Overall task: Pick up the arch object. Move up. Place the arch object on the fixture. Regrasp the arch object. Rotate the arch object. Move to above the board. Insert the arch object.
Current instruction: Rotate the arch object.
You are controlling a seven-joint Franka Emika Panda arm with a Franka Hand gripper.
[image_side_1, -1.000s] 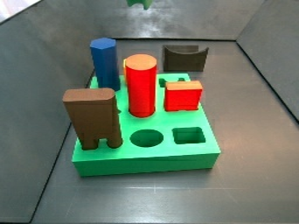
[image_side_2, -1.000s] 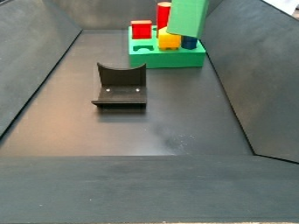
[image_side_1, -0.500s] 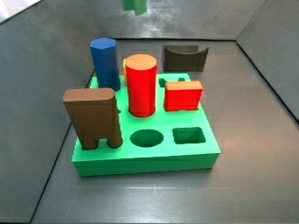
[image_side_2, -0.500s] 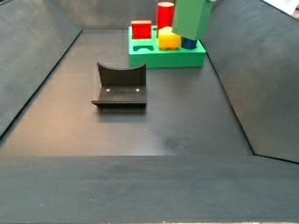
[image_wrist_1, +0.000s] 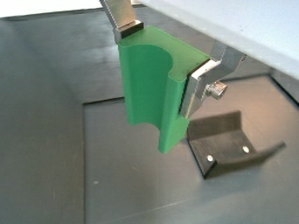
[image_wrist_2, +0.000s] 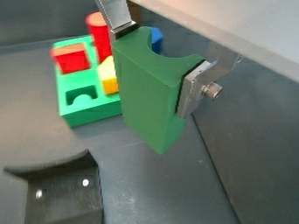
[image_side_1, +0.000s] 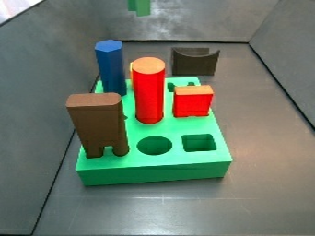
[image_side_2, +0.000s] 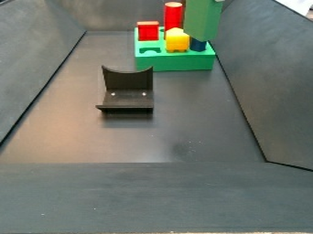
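Observation:
My gripper point(image_wrist_1: 163, 57) is shut on the arch object point(image_wrist_1: 152, 87), a tall green block whose curved notch faces sideways between the silver fingers point(image_wrist_1: 200, 85). The same grip shows in the second wrist view, gripper point(image_wrist_2: 158, 57) on the arch object point(image_wrist_2: 149, 96). It hangs high in the air: only its lower end point(image_side_1: 142, 5) shows at the upper edge of a side view, and in the opposite side view the arch object point(image_side_2: 202, 18) is in front of the board's point(image_side_2: 178, 64) back right part. The board point(image_side_1: 154, 171) lies on the floor, as does the fixture point(image_side_2: 126, 90).
On the board stand a brown arch-shaped block point(image_side_1: 99, 124), a blue prism point(image_side_1: 110, 64), a red cylinder point(image_side_1: 147, 88), a red cube point(image_side_1: 192, 100) and a yellow block point(image_side_2: 178, 39). A round hole point(image_side_1: 155, 145) and a square hole point(image_side_1: 198, 143) are open. Dark sloping walls enclose the floor.
The held arch object has drifted slightly sideways in the side views, uncovering more of the yellow block. The grip is unchanged.

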